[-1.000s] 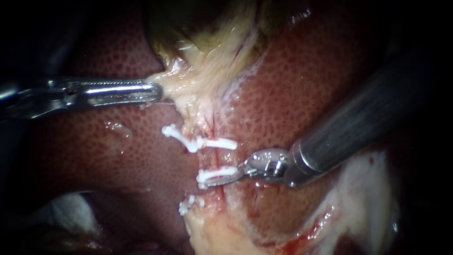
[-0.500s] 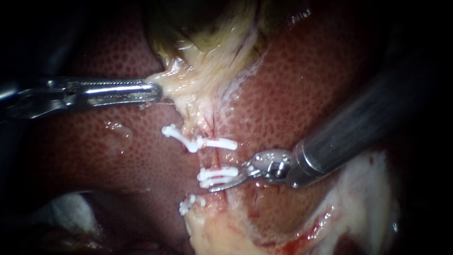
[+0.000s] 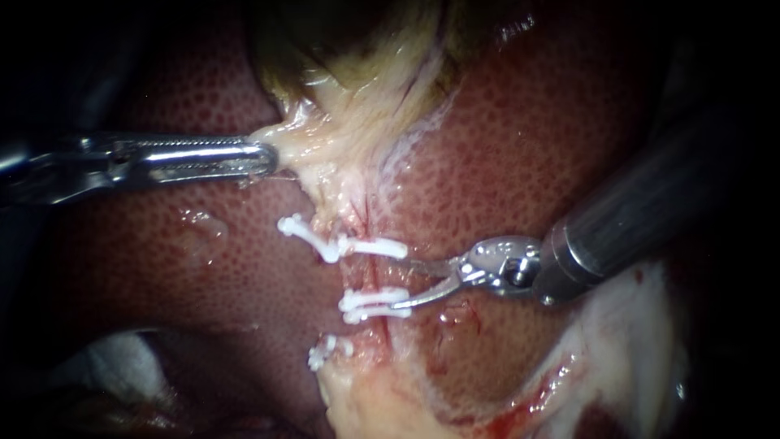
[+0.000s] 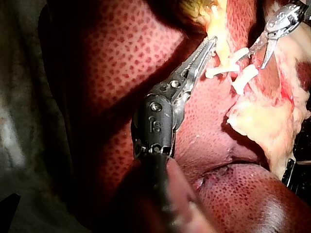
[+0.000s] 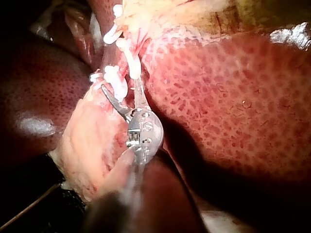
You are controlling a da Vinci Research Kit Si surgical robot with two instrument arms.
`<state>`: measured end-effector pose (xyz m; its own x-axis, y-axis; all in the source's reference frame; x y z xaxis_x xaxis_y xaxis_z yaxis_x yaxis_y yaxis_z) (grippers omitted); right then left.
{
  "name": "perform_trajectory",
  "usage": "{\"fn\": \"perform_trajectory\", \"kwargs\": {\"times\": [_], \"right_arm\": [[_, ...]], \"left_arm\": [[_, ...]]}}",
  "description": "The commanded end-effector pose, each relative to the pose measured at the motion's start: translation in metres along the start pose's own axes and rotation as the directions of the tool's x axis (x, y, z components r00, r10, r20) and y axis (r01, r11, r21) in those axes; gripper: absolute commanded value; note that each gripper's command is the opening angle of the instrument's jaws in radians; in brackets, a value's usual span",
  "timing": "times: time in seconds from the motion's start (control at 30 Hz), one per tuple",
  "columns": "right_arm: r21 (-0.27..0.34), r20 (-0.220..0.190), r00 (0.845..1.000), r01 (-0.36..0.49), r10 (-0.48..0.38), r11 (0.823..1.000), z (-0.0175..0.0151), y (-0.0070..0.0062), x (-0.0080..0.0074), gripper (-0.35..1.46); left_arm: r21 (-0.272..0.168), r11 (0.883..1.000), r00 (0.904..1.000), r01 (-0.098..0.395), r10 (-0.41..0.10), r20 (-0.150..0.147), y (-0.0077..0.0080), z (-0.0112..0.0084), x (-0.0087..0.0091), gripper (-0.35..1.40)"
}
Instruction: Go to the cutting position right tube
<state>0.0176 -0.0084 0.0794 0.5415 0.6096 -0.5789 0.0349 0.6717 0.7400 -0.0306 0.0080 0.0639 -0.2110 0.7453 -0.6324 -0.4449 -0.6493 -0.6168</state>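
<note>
Since a second ago my right instrument (image 3: 404, 284) has backed off to the right. Its jaws are now spread, gripping nothing, one by the upper clip (image 3: 374, 246) and one along the middle clip (image 3: 370, 302). Tube (image 3: 371, 275) runs between those clips, just ahead of the tips. Left instrument (image 3: 264, 158) is clamped on pale tissue (image 3: 296, 142) below the gallbladder (image 3: 357, 73), over liver (image 3: 520, 154).

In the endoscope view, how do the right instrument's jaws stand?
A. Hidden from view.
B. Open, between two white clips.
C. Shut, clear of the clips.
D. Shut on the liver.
B: the right instrument shows a gap between blades, one by the upper clip, one by the middle clip.
</note>
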Motion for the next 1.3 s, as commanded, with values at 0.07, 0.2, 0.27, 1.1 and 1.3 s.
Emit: {"fn": "perform_trajectory", "kwargs": {"times": [0.07,0.2,0.27,1.1,1.3], "right_arm": [[-0.001,0.000,1.000,-0.001,0.001,1.000,0.0004,0.0000,0.0002,1.18],[-0.008,-0.001,1.000,-0.001,0.001,1.000,0.0013,0.0001,0.0004,1.18],[-0.004,-0.006,1.000,-0.001,0.001,1.000,0.0019,0.0001,0.0005,1.20],[0.160,-0.090,0.996,0.000,0.014,0.987,0.0044,-0.0010,0.0014,1.31],[0.185,-0.083,0.996,-0.010,0.026,0.983,0.0058,-0.0012,0.0015,1.31]], "left_arm": [[0.000,1.000,1.0000,0.000,0.000,0.000,0.0000,0.0000,0.0000,-0.35],[0.000,1.000,1.0000,0.000,0.000,0.000,0.0000,0.0000,0.0000,-0.35],[0.000,1.000,1.0000,0.000,0.000,0.000,0.0000,0.0000,0.0000,-0.35],[-0.001,1.000,1.0000,0.000,0.000,0.000,-0.0003,0.0002,0.0000,-0.35],[-0.001,1.000,1.0000,0.000,0.000,0.000,-0.0005,0.0004,0.0000,-0.35]]}}
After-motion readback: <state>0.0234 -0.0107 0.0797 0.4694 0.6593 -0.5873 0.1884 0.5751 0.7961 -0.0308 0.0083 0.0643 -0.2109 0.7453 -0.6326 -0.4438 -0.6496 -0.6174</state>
